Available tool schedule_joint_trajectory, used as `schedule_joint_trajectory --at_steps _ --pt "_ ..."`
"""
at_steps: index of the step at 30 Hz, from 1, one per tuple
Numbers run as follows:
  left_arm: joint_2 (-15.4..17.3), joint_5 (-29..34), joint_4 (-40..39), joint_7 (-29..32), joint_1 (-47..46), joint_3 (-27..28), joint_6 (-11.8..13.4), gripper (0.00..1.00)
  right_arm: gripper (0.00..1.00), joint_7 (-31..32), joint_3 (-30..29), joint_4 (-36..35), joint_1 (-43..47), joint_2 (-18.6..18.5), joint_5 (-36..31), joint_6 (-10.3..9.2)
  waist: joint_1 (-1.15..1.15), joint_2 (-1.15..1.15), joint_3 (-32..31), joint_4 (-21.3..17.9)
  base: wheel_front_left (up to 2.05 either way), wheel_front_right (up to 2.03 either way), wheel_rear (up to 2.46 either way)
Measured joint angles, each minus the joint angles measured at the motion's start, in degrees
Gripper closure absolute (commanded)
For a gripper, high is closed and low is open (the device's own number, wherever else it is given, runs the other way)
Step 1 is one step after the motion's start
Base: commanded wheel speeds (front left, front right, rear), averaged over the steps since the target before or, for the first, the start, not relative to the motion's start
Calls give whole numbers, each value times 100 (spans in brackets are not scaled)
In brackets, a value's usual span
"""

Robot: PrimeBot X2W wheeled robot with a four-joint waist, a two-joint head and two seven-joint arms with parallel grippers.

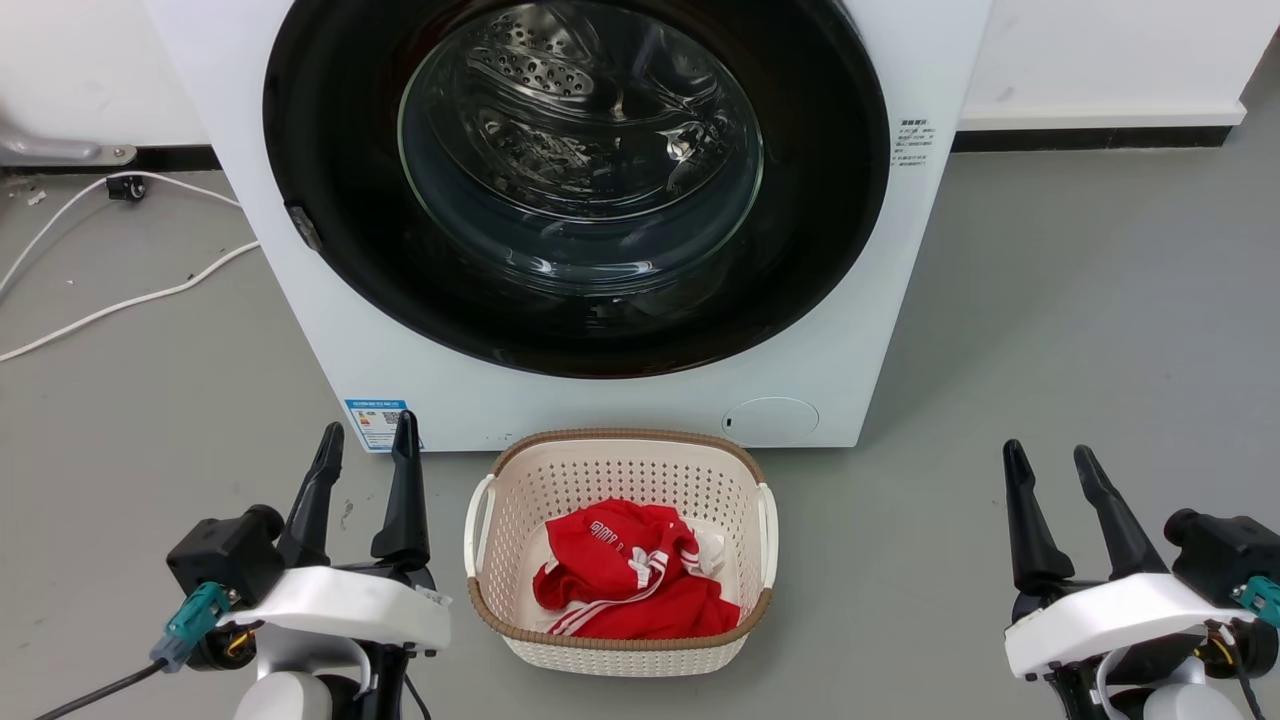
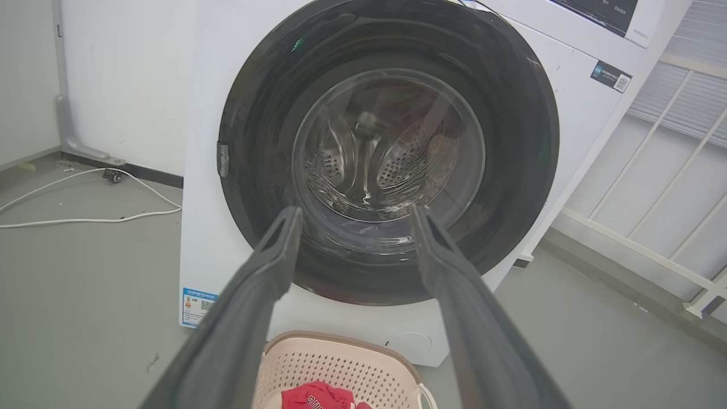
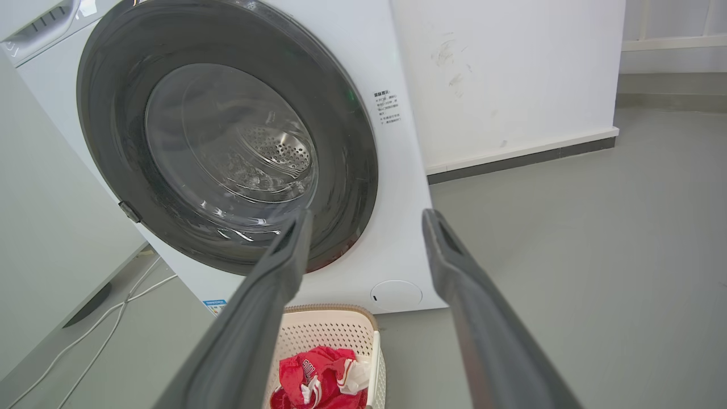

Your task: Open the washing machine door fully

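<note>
The washing machine door [image 1: 320, 130] is a big round glossy black ring with a clear glass bowl in the middle, and it lies flush against the white machine front [image 1: 880, 330]. A small metal piece [image 1: 303, 226] sits on its left rim. The door also faces me in the left wrist view [image 2: 255, 113] and the right wrist view [image 3: 108, 108]. My left gripper [image 1: 366, 440] is open at the lower left, well short of the machine. At the lower right my right gripper [image 1: 1050, 462] is open too, holding nothing.
A cream laundry basket [image 1: 620, 640] with red clothing [image 1: 625, 575] stands on the grey floor directly below the door, between my grippers. White cables [image 1: 120, 300] run across the floor at left. A white railing [image 2: 653, 227] stands beside the machine in the left wrist view.
</note>
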Motion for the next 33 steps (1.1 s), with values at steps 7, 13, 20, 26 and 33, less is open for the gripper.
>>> schedule_joint_trajectory --at_steps 7,13,20,26,33 --pt "23 391 10 -96 -12 -71 48 0 0 -27 7 -12 0 -1 -368 1 0 0 0 -10 0 0 0" --pt "33 699 35 -166 -30 -121 75 0 0 -78 27 -54 0 -1 -678 1 0 0 -4 -18 0 0 0" --pt "69 1042 58 -256 -39 -157 108 0 0 -126 54 -109 4 -1 -1000 1 0 0 -9 -21 0 0 0" --pt "75 1314 75 -322 -46 -177 156 0 0 -151 75 -112 27 -2 -1183 1 0 0 -16 -24 0 0 0" --pt "78 1595 80 -399 -48 -185 198 0 0 -163 92 -114 27 -2 -1410 1 0 0 -11 -27 0 0 0"
